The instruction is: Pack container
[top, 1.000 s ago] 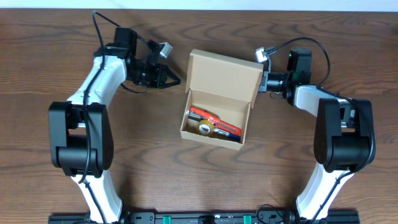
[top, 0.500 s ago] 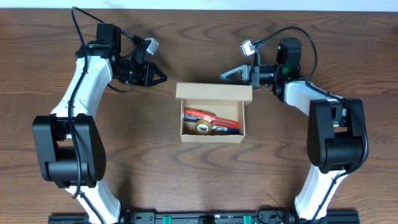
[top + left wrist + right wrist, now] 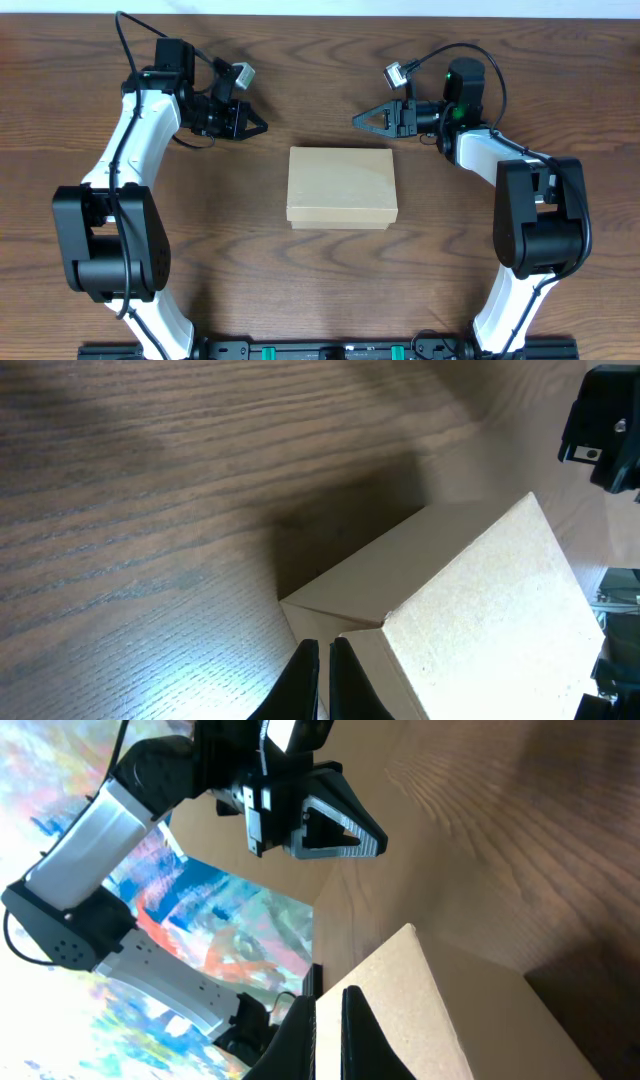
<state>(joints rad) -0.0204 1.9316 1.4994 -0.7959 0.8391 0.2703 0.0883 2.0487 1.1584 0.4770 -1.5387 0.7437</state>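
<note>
From overhead: tan cardboard container [image 3: 341, 187] closed, flap lid down flat, top plain, lying mid surface [image 3: 240, 250] of dark wood grain. Set between, and apart from, left end effector [image 3: 258, 126] and right end effector [image 3: 358, 120], both pinched narrow, holding nothing.

From left wrist: pale box corner and folded side seam just past shut fingertips [image 3: 300, 680]; shadow on wood behind.

From right wrist: box edge near closed fingertips [image 3: 358, 1030]; left arm [image 3: 120, 810] above; multicoloured painted backdrop [image 3: 240, 940] beyond.

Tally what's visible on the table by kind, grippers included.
container, tan cardboard, lid closed: 1
Grippers, both shut and empty: 2 (left gripper, right gripper)
Total: 3
</note>
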